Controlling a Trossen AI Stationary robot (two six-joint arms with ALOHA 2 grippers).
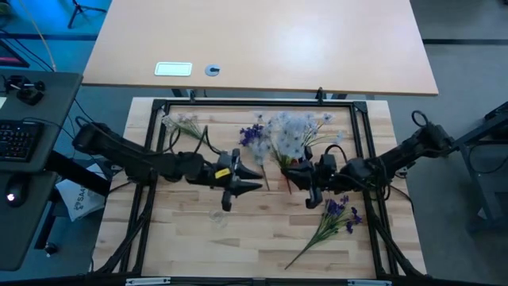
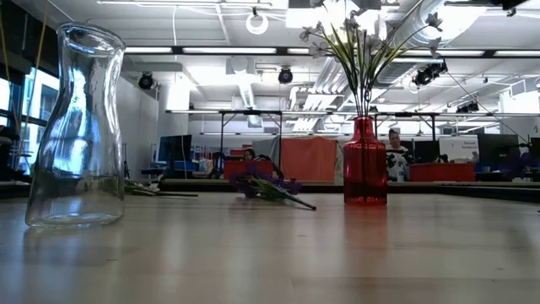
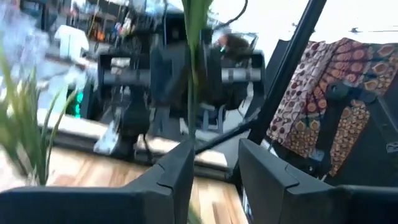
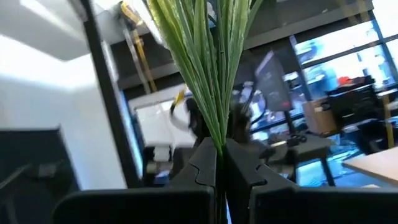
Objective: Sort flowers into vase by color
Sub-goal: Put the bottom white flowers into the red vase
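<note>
Clear glass vase [image 2: 74, 127]: upright and empty, nearest you on the low view. Judged to be the holder reserved for the second colour.

Tabletop [image 2: 270, 253]: pale wood, carrying both vases and the loose sprigs.

Right gripper [image 4: 219, 155]: mid-table, just beside the red vase. Its jaws are closed tight on a bundle of green stems [image 4: 205, 62], which rise straight up from them. It likely grips low on the stems so the sprig hangs true for lowering into a narrow neck. You cannot see its blossoms in the wrist view.

Left gripper [image 3: 214, 158]: mid-table, facing the right one, with its jaws standing apart. A thin green stem [image 3: 194, 56] rises by the gap, and you cannot tell whether it touches. Neither gripper shows in the low view, so judge both as raised.

Red vase [image 2: 364, 169]: upright, beyond the clear one. It holds the pale bunch [image 2: 363, 51], so the pale colour is assigned here.

Flowers, remaining:
- One purple sprig [image 2: 268, 187] lies flat between the vases, farther back.
- A second purple sprig [image 1: 335, 216] lies near the right arm.
- One loose pale sprig [image 1: 181, 123] lies at the far left corner, well apart.

Appearance: thin wiry stems, narrow grass-like leaves and small clustered blossoms. They look light and springy, and are likely to snag.
</note>
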